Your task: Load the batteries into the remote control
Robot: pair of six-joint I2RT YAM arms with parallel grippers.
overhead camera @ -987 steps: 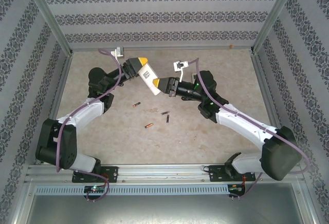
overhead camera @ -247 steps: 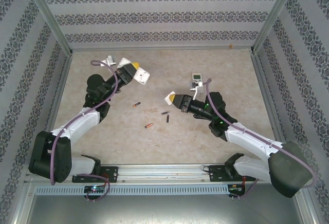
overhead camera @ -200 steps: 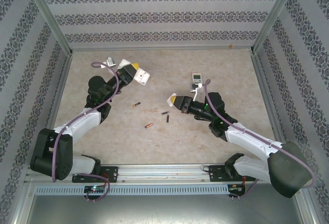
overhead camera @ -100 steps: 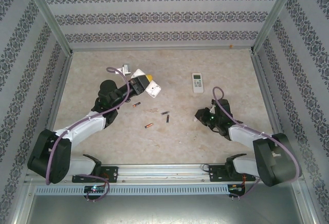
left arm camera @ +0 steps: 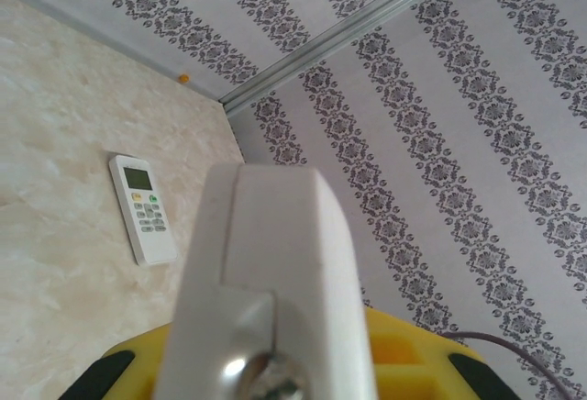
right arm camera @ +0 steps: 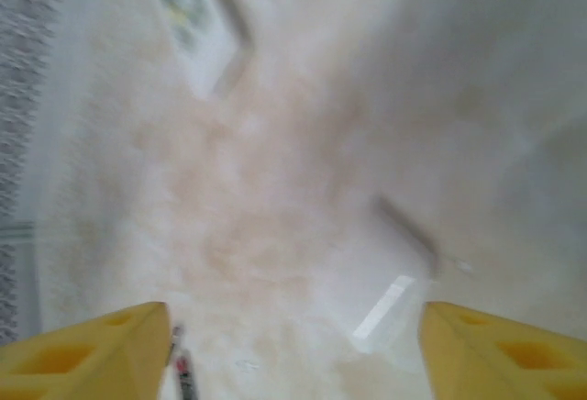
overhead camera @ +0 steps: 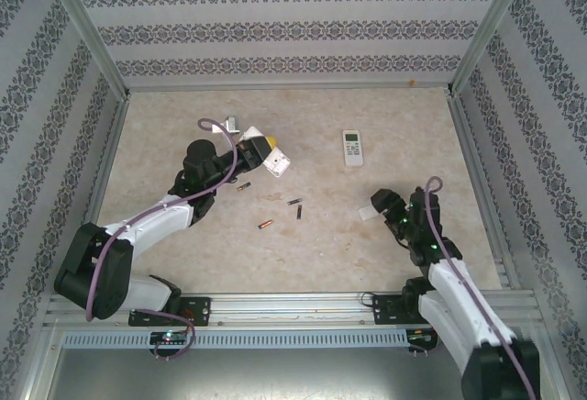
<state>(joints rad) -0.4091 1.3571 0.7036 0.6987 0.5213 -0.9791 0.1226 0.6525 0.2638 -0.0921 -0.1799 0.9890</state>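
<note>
A beige marbled table (overhead camera: 321, 262) was enclosed by patterned walls (overhead camera: 293, 28) on an aluminium frame (overhead camera: 284, 84). One remote (overhead camera: 353, 147) was laid flat as the reference. Four batteries (overhead camera: 265, 225) were scattered to its left, nearer the arm bases. Left of it, the left gripper (overhead camera: 269, 153) was clamped on a white remote body (overhead camera: 278, 164). Nearer the bases than the reference, the right gripper (overhead camera: 376, 205) was spread wide with nothing between. The reference's display and buttons were resolved in the left wrist view. A small white flat piece (right arm camera: 383, 313) was shown, blurred, in the right wrist view.
</note>
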